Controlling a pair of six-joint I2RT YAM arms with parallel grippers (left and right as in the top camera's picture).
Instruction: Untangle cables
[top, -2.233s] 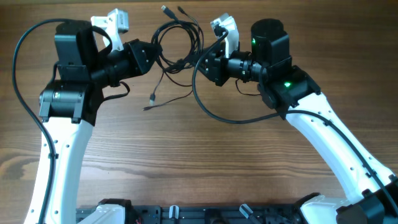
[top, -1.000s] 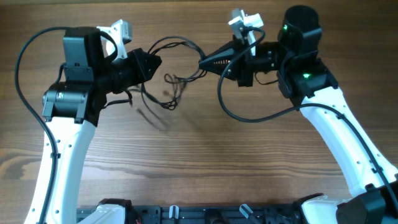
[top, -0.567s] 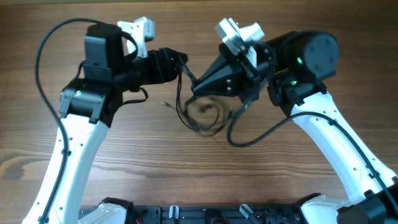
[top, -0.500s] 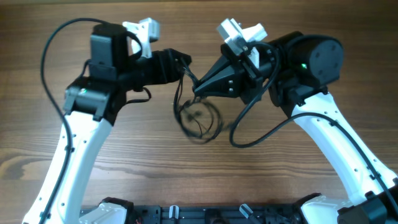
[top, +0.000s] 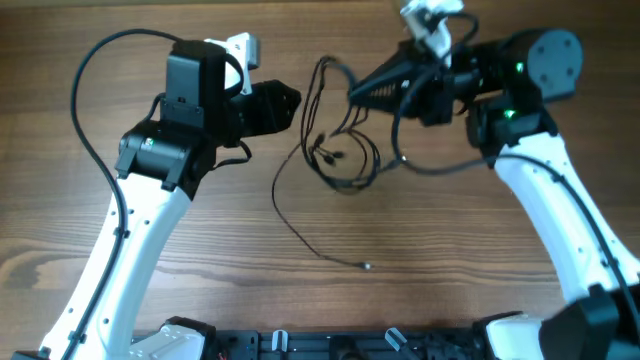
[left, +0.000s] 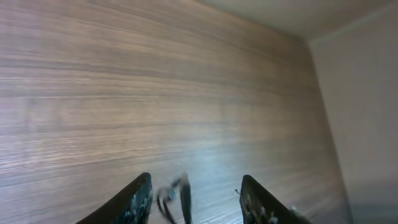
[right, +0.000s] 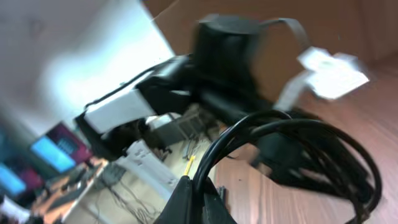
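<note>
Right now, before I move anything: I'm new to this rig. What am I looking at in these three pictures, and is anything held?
You see two white robot arms at a wooden table, each ending in a two-finger gripper. The wide picture looks down from above. The other two come from a camera on each wrist. The right gripper is shut on a tangle of thin black cables, which seem to hang from it. Its wrist view shows the loops close up and blurred. One strand trails across the table to a plug. The left gripper is open and holds nothing.
</note>
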